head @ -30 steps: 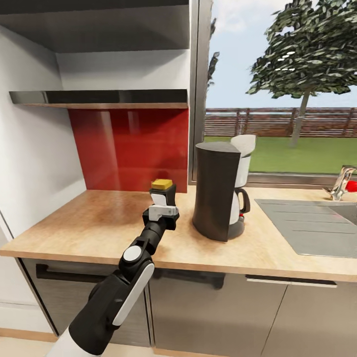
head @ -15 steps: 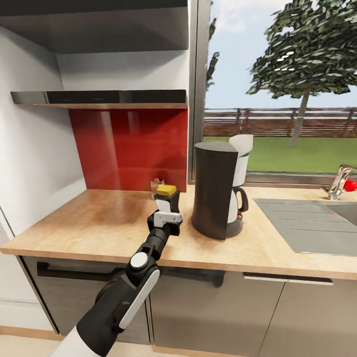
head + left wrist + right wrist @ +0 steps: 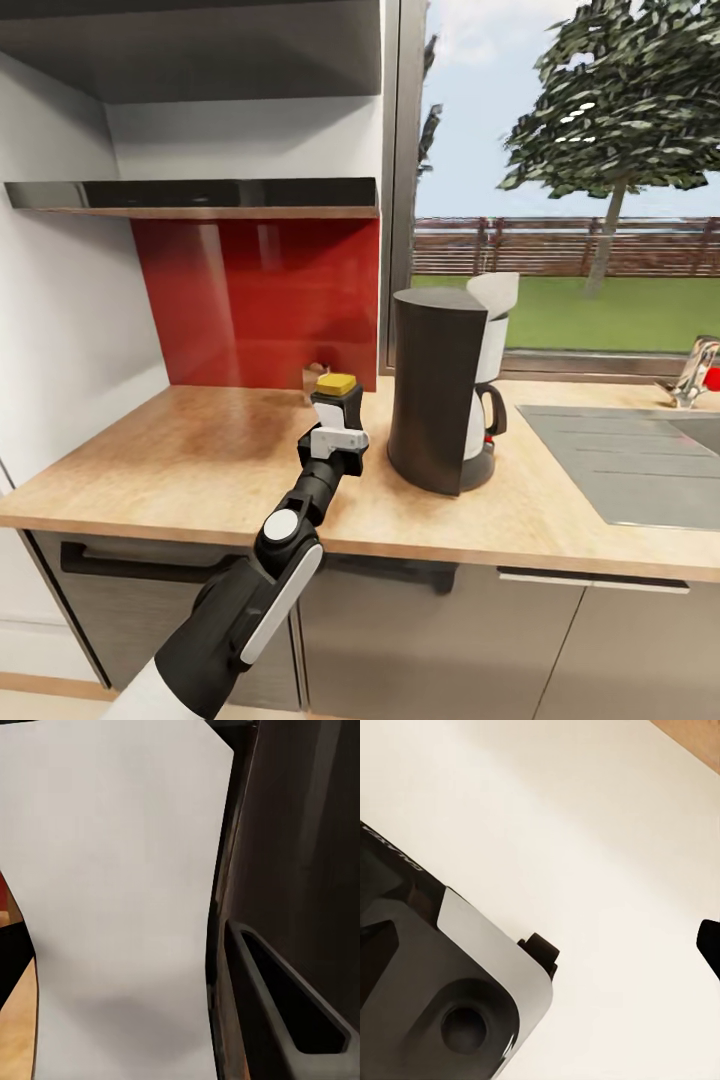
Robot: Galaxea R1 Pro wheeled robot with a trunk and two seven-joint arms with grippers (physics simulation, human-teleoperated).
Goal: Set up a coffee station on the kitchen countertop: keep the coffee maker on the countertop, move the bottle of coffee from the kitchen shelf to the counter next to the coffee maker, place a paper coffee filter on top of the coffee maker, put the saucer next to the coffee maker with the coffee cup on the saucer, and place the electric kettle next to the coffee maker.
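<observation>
The coffee bottle [image 3: 337, 396], dark with a white label and a yellow lid, stands upright low over the wooden countertop [image 3: 190, 450], just left of the coffee maker [image 3: 435, 400]. My left gripper [image 3: 335, 428] is shut on the bottle's lower part and hides its base, so contact with the counter is unclear. In the left wrist view the white label [image 3: 120, 907] is very close, with one dark finger [image 3: 292, 1005] beside it. A white paper filter [image 3: 495, 293] sits on top of the coffee maker. A black tip [image 3: 709, 945] at the right wrist view's edge may be a finger.
A sink [image 3: 630, 450] with a faucet [image 3: 693, 372] lies to the right of the coffee maker. A dark shelf [image 3: 200, 195] hangs above the red backsplash [image 3: 260, 300]. The right wrist view looks down on pale floor and part of my base [image 3: 435, 997].
My left gripper has lowered the coffee bottle toward the counter and a little nearer the coffee maker. The head view has also shifted slightly.
</observation>
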